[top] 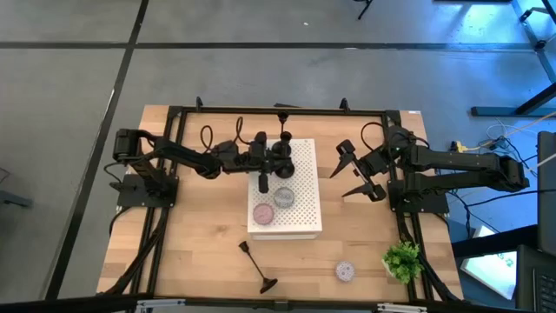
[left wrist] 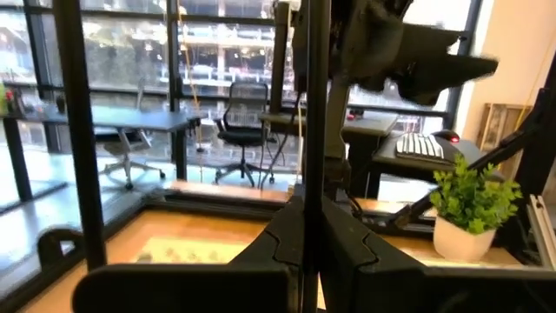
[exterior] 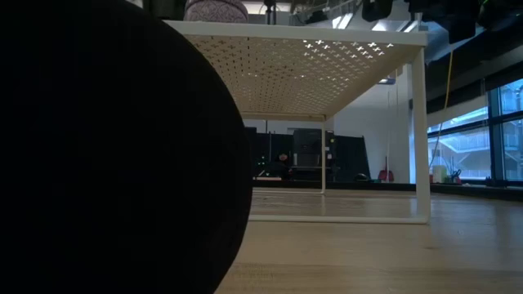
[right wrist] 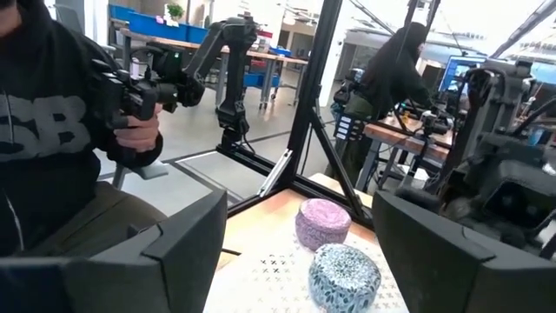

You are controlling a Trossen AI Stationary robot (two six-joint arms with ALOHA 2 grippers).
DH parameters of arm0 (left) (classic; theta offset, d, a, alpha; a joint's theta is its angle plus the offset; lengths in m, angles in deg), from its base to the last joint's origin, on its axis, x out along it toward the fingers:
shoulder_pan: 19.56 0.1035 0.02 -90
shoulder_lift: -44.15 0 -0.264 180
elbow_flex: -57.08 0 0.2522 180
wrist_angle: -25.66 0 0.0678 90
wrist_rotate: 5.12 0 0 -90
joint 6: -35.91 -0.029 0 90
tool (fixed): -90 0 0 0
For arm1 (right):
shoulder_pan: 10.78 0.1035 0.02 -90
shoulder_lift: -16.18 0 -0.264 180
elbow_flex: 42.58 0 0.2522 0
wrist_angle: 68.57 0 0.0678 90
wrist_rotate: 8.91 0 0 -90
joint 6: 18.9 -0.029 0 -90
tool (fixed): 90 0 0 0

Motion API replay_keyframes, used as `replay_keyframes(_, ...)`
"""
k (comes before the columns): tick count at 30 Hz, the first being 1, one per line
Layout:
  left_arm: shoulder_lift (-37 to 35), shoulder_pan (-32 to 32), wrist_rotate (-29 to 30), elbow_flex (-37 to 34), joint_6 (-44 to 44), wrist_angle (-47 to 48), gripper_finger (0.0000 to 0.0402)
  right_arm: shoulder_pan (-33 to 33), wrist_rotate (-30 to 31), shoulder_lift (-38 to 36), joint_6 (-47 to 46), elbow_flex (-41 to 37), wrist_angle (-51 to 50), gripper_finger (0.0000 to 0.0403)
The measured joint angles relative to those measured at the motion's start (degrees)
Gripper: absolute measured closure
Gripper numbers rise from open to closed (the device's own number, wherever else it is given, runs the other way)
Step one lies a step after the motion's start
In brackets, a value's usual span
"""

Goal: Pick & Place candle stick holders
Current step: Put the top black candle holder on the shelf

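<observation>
2 tins on white board; left tool above board, clamped shut; right tool beside board, wide, holding nothing.

the pale butcher-block wooden table top looks smooth with a low sheen. on it, the white perforated metal-looking board has a matt painted finish — evenly punched. the pink round tin and grey-blue round tin look lidded, with a printed pattern. the thin black candle stick holder looks matt.
</observation>
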Motion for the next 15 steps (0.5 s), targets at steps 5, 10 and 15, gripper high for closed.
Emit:
replay_keyframes(5,-1.4,0.0,0.4,0.0,-0.7,3.4,0.0394,0.1,-1.3,0.0,0.0,0.0,-0.3,0.0114)
replay_keyframes(10,-1.5,-0.5,1.0,0.0,-1.2,3.7,0.0394,0.1,-1.3,0.0,0.0,0.0,-0.3,0.0114)
replay_keyframes(15,-1.5,-0.5,1.5,0.0,-1.3,4.7,0.0394,0.1,-1.3,0.0,0.0,0.0,0.1,0.0114)
